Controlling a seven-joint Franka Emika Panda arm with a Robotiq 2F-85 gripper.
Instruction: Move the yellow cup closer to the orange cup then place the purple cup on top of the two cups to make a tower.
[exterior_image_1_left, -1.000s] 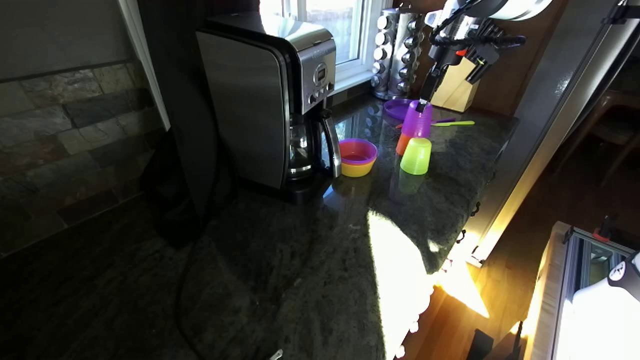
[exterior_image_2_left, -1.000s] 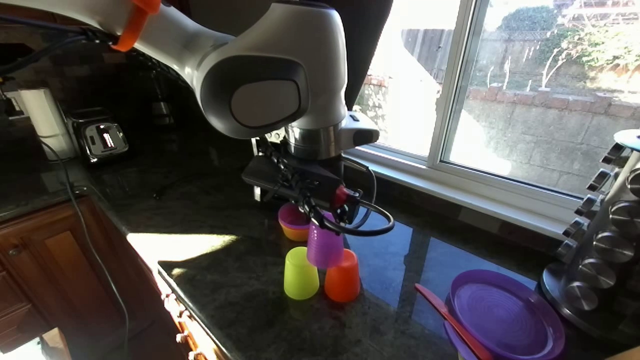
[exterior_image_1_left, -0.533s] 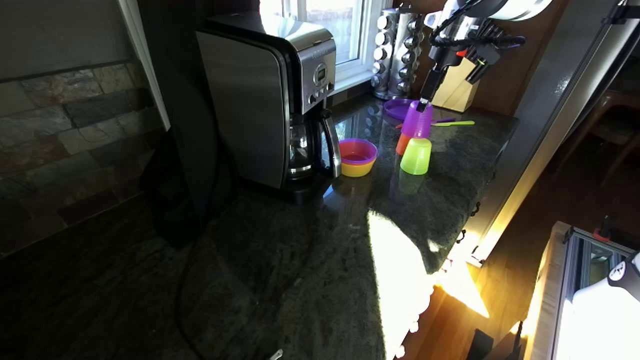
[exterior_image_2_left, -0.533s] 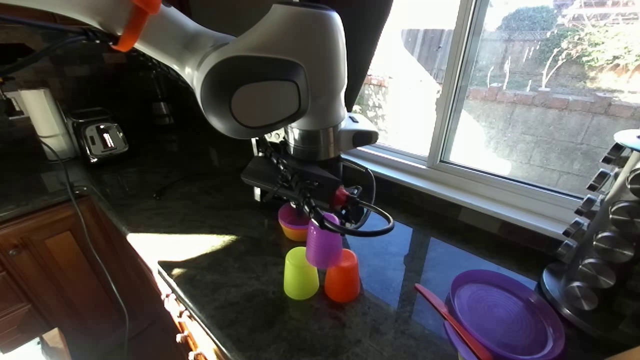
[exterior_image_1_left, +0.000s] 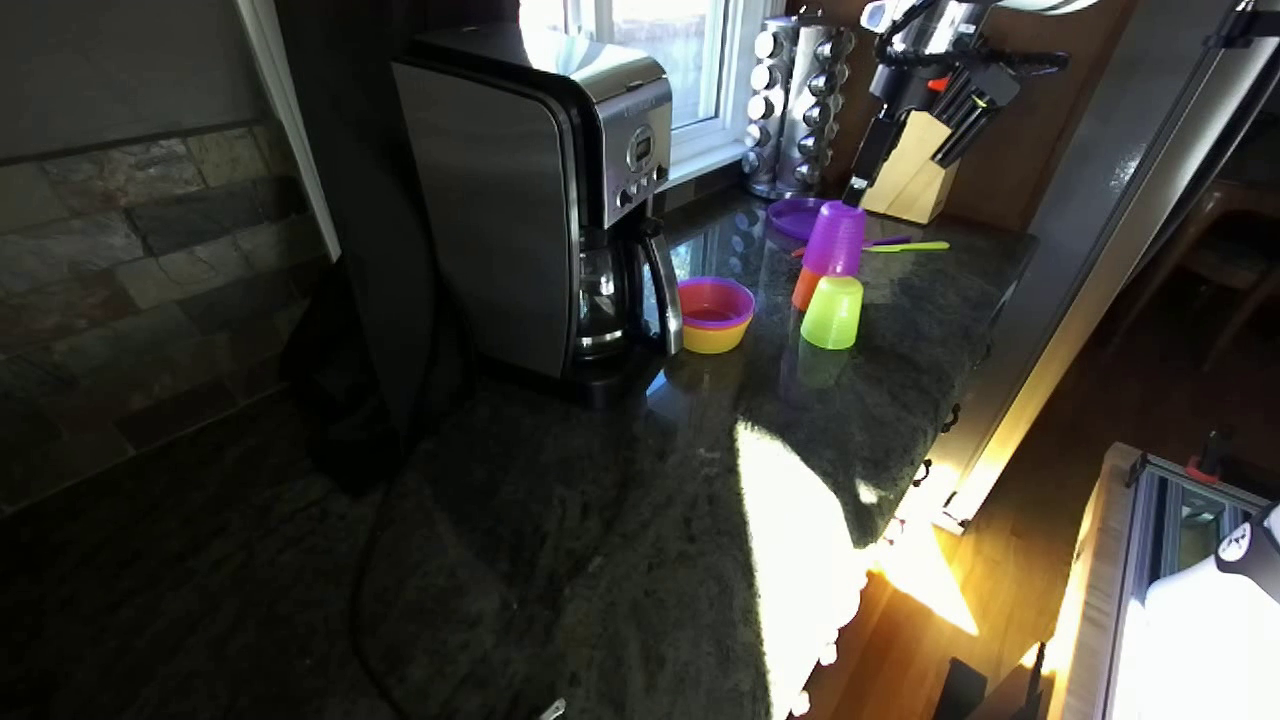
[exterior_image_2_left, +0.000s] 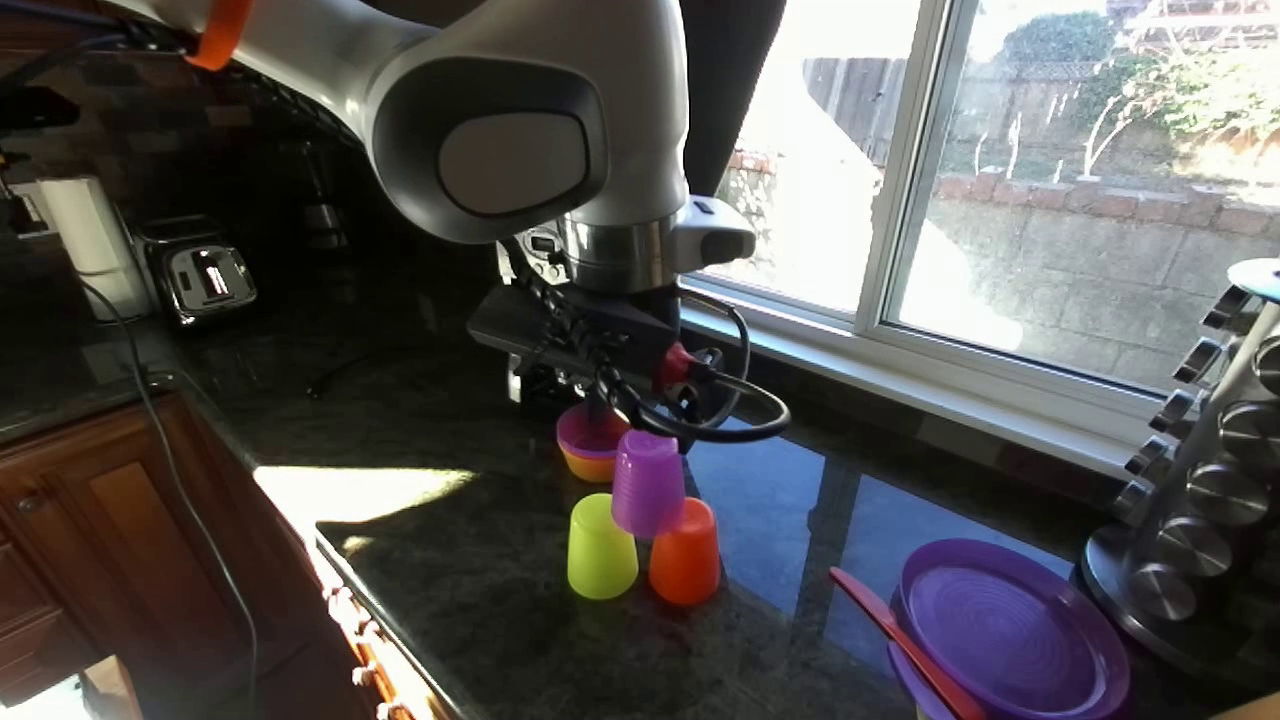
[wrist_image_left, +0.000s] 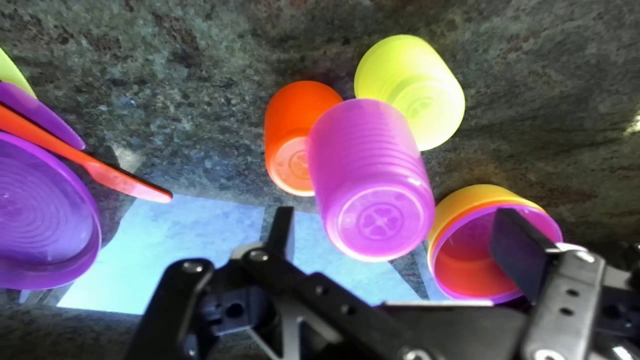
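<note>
The purple cup (exterior_image_2_left: 648, 485) rests upside down, bridging the tops of the yellow cup (exterior_image_2_left: 602, 548) and the orange cup (exterior_image_2_left: 686, 560). Both lower cups stand inverted side by side on the dark counter. From above, the wrist view shows the purple cup (wrist_image_left: 367, 150) overlapping the orange cup (wrist_image_left: 295, 112) and the yellow cup (wrist_image_left: 390, 65). My gripper (wrist_image_left: 395, 215) is open, its fingers (wrist_image_left: 284, 230) spread wide to either side of the purple cup's base and apart from it. In an exterior view the gripper (exterior_image_1_left: 853, 190) hovers just above the purple cup (exterior_image_1_left: 835, 238), partly behind it.
Stacked bowls (wrist_image_left: 450, 205), yellow outside and pink inside, sit close to the cups, beside the coffee maker (exterior_image_1_left: 500, 200). Purple plates (exterior_image_2_left: 1010, 630) with an orange knife (exterior_image_2_left: 905, 640) lie near the spice rack (exterior_image_2_left: 1200, 520). A knife block (exterior_image_1_left: 915, 170) stands behind.
My gripper has opened and let go of the purple cup, then risen and drawn back a little. The purple cup shifted slightly and stays on the two cups.
</note>
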